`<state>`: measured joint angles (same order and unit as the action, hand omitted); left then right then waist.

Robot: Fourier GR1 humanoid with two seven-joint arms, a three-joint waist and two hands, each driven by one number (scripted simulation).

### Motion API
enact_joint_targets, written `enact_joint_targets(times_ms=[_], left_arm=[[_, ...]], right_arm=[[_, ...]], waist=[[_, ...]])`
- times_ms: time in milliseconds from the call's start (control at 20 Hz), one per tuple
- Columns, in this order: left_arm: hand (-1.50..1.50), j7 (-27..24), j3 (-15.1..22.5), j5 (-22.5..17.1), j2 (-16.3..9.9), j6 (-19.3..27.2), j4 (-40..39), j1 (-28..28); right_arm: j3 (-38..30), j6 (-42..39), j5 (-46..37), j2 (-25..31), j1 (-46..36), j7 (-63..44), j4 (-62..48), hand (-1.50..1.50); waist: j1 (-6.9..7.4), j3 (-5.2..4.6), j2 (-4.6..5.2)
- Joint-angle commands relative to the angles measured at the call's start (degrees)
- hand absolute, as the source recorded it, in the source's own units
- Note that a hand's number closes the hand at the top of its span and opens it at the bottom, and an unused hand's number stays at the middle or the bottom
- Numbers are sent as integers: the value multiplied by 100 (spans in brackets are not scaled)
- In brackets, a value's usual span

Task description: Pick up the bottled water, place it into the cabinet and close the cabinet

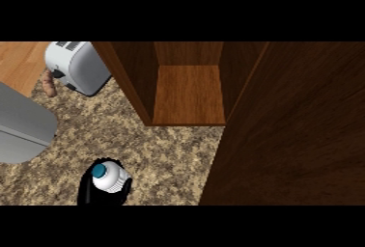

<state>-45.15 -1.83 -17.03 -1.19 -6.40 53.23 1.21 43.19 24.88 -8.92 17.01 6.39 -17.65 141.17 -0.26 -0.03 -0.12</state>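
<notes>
The bottled water [108,176] shows from above near the lower left: a white ribbed top with a teal cap. My left hand [88,189] is black and curls round its left and lower sides, shut on it, and hides the bottle's body. The cabinet [189,94] stands open beyond it at the upper middle, with a bare wooden shelf inside. Its dark wooden door [292,140] is swung out and fills the right side. The bottle is in front of the opening and to its left. No right hand shows.
A grey toaster [75,65] stands at the upper left beside the cabinet's left wall. A small brownish item [49,83] lies by it. A large grey rounded form [21,125], seemingly an object standing on the counter, covers the left edge. The speckled counter [171,154] lies between.
</notes>
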Motion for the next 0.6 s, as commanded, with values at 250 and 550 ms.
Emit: enact_joint_targets(times_ms=[250,550], left_arm=[[150,-34,-195,-54,-347,-534,-577,-851],[150,821,94,-43,-279,-367,411,-670]], right_arm=[[171,-56,-659,43,-92,-621,794,-150],[478,57,-902,-16,28,-459,567,-150]], waist=[[-28,-3,-2],[7,1,-14]])
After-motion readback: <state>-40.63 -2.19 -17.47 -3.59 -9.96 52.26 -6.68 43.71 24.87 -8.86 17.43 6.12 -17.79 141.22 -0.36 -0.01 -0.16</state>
